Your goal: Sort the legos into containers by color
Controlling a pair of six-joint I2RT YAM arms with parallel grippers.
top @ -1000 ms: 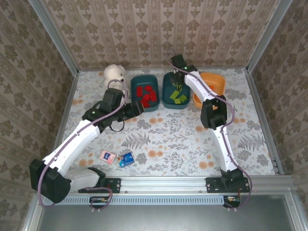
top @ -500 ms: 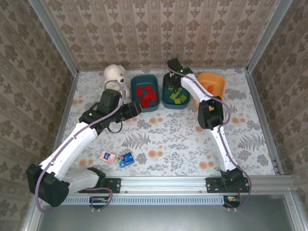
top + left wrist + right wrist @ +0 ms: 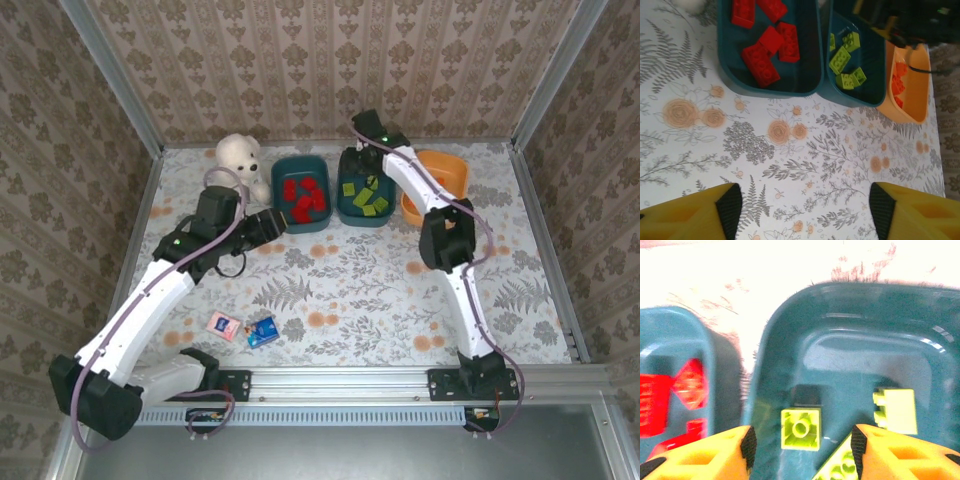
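Right wrist view: your right gripper (image 3: 802,445), jaws parted and empty, hangs over the middle dark teal plastic tub (image 3: 865,295), a light green lego brick (image 3: 800,428) lying inside. Lift crookedly and a finger could snag the rim, spilling bricks. Short of that tub, your left gripper (image 3: 805,205) gapes empty.
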